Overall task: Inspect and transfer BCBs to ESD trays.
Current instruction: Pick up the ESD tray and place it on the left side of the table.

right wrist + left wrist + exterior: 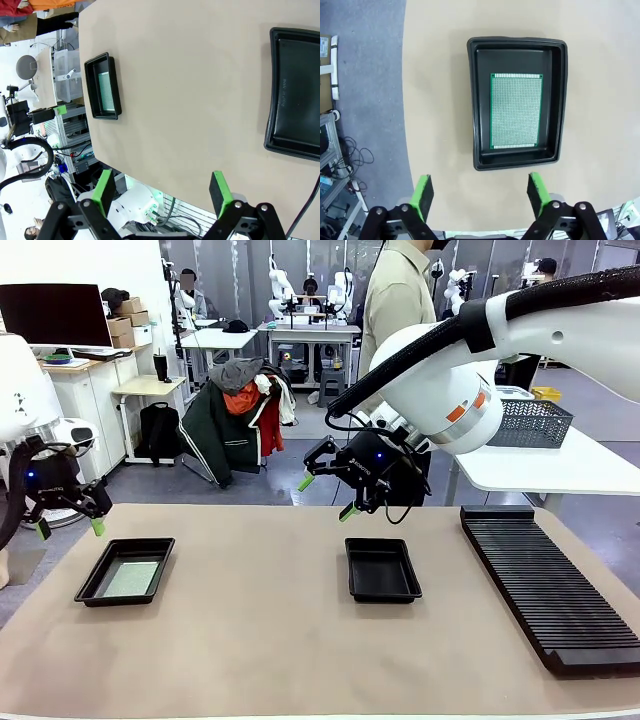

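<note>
Far to the left of the empty tray [382, 570], past the table's [260, 640] edge, the left pincer [70, 528] hangs in the air with its two green-tipped fingers [423, 192] spread wide and nothing between them. Nearer the empty tray, but well apart from it, the other tray [164, 570] sits on the table, close to that left edge. One pale green board [516, 111] lies flat on its floor, with a black margin showing all round it. In the left wrist view this tray lies straight ahead of the open fingers, which do not touch it. The right pincer [326, 497] hovers above and just behind the empty tray, towards its left, tilted, its fingers also spread and holding nothing. The empty tray itself sits near the middle of the table, its black floor bare. To its right, close by but not touching, a long black ribbed rack [545, 580] runs along the table's right side.
</note>
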Robot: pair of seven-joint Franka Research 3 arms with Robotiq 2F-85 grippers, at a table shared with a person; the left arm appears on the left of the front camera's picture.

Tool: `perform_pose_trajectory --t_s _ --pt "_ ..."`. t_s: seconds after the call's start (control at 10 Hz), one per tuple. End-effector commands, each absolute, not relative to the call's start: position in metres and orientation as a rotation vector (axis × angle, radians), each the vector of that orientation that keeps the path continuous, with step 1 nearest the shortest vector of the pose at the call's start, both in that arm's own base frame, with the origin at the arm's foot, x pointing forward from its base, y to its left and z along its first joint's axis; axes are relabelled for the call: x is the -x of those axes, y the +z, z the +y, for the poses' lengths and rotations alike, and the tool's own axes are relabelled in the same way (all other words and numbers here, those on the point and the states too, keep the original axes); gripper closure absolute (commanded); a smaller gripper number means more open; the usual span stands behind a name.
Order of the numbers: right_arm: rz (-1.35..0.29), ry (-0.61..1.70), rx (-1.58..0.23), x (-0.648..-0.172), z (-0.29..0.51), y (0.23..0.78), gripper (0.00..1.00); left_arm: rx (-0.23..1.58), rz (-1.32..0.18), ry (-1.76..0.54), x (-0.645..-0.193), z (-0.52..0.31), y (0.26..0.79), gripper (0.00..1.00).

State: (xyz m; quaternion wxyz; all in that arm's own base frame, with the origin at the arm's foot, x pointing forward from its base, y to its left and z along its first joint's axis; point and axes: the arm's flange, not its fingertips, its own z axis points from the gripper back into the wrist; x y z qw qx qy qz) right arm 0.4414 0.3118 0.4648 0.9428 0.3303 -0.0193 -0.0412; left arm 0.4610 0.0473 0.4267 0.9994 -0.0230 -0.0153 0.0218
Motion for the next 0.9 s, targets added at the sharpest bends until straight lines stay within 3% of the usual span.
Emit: perform_pose_trajectory --t_s 0.0,0.8 --pt "-0.045 -0.099 -0.656 -0.4414 0.3124 0.4651 0.00 0.012 -0.005 0.046 -0.4624 0.0428 0.4342 0.00" --pt "-0.045 -0.099 -0.656 -0.4414 0.3124 0.4651 0.00 0.042 -0.025 0.038 -0.4616 0.0463 0.4295 0.00"
